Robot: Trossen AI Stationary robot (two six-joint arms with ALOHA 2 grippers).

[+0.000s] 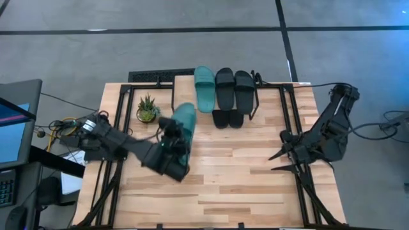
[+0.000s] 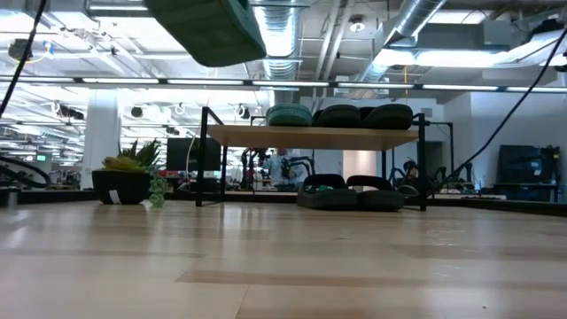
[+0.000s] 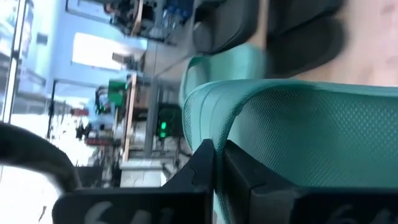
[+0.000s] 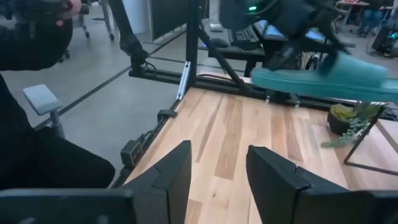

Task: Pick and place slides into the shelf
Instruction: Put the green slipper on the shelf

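Left gripper (image 1: 174, 148) — clenched on teal slide (image 1: 183, 124), held lifted above worktop (image 1: 243, 179), just left of shelf (image 1: 185, 83). Teal strap pinched between dark fingers (image 3: 205, 168) in wrist view. Right gripper (image 1: 276, 161) — fingers spread, holding nothing, hovering over right side of worktop, well apart from slides. On shelf top: second teal slide (image 1: 204, 88), two black slides (image 1: 234, 88). Beneath shelf: another black pair (image 2: 350, 192). Potted plant (image 1: 147, 108) stands left of shelf.

Three slides (image 1: 225, 88) lie on the shelf (image 1: 185, 96), two slides (image 1: 228, 119) beneath, potted plant (image 1: 147, 108) to its left.
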